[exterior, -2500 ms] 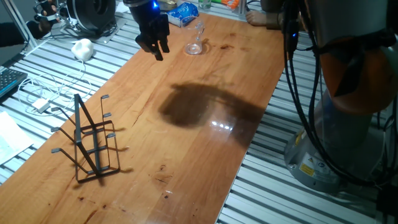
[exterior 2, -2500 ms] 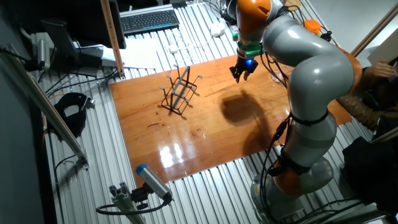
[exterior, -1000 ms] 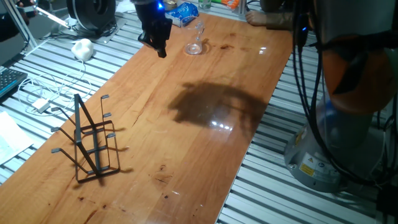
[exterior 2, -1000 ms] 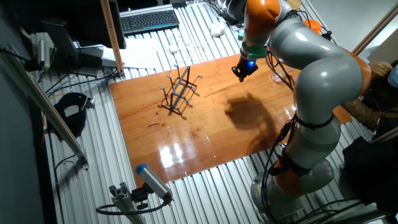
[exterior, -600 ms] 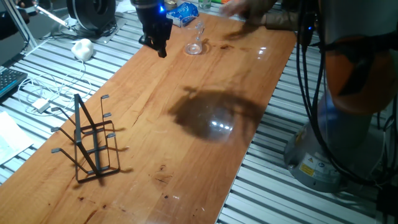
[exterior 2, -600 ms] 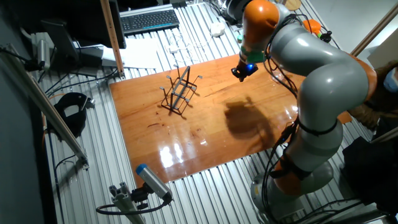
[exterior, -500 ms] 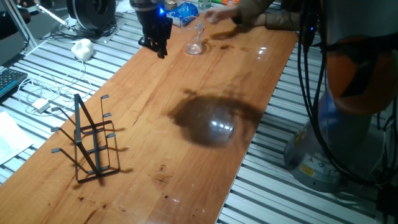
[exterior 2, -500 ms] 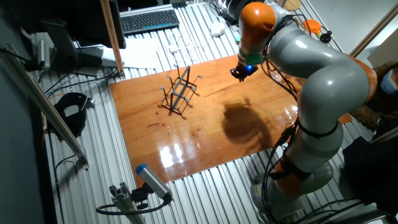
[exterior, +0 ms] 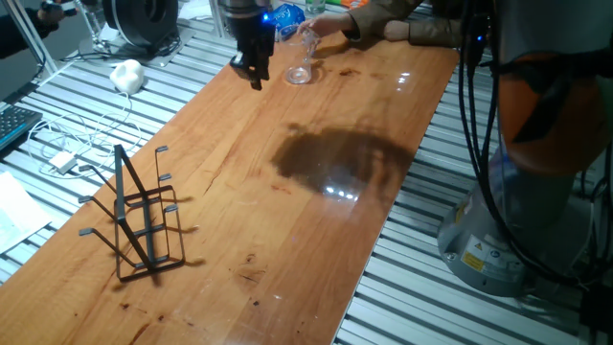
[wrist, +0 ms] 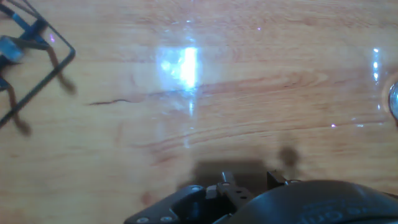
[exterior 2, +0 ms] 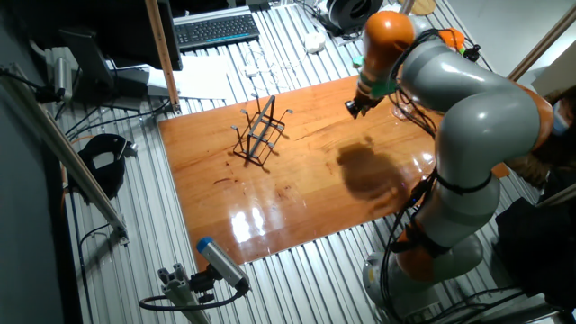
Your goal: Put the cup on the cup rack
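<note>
The clear cup (exterior: pixel 302 59) stands on the far end of the wooden table (exterior: pixel 287 211), and a person's hand (exterior: pixel 333 21) reaches to its rim. My gripper (exterior: pixel 255 80) hangs just left of the cup, fingers pointing down, well above the table; it holds nothing and looks open. It also shows in the other fixed view (exterior 2: pixel 352 111). The black wire cup rack (exterior: pixel 139 218) stands far off at the near left of the table, also seen in the other fixed view (exterior 2: pixel 259 133). The hand view shows a blurred corner of the rack (wrist: pixel 31 53) at the top left.
A blue packet (exterior: pixel 285 17) lies behind the cup at the table's far end. A white object (exterior: pixel 126 74) and cables lie on the slatted bench to the left. The robot's base (exterior: pixel 536 192) and its cables stand to the right of the table.
My gripper has moved right, closer to the cup, and turned. A person's hand has come in from the far right and now reaches the cup. The rack has not moved.
</note>
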### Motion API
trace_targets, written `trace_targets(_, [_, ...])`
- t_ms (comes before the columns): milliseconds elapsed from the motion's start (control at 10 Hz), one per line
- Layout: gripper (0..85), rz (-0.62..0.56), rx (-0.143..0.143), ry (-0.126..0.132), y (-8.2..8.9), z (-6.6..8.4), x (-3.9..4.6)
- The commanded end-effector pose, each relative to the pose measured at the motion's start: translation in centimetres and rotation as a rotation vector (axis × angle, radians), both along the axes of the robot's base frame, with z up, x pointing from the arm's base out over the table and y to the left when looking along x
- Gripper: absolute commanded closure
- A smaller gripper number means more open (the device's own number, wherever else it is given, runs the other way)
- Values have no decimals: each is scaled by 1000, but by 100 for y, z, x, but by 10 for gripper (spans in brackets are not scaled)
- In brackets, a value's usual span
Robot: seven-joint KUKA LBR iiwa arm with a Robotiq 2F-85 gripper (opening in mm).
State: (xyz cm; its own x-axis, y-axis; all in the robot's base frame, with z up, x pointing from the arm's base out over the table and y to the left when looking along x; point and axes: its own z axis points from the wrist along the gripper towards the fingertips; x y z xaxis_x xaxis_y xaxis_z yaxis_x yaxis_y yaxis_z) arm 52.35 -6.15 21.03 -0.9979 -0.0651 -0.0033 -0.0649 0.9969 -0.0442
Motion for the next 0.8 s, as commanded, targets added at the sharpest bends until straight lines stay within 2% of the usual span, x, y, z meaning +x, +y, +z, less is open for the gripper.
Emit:
trace_targets(0, [510,24,5,5,-955,33,16])
trace_targets(100, [510,41,7,7,-1104,80,29])
trace_targets(200, [510,55,-7,10,-1243,133,41])
trace_targets(400, [510,81,21,11,-1571,191,84])
trace_targets(700, [510,136,43,7,-1966,83,180])
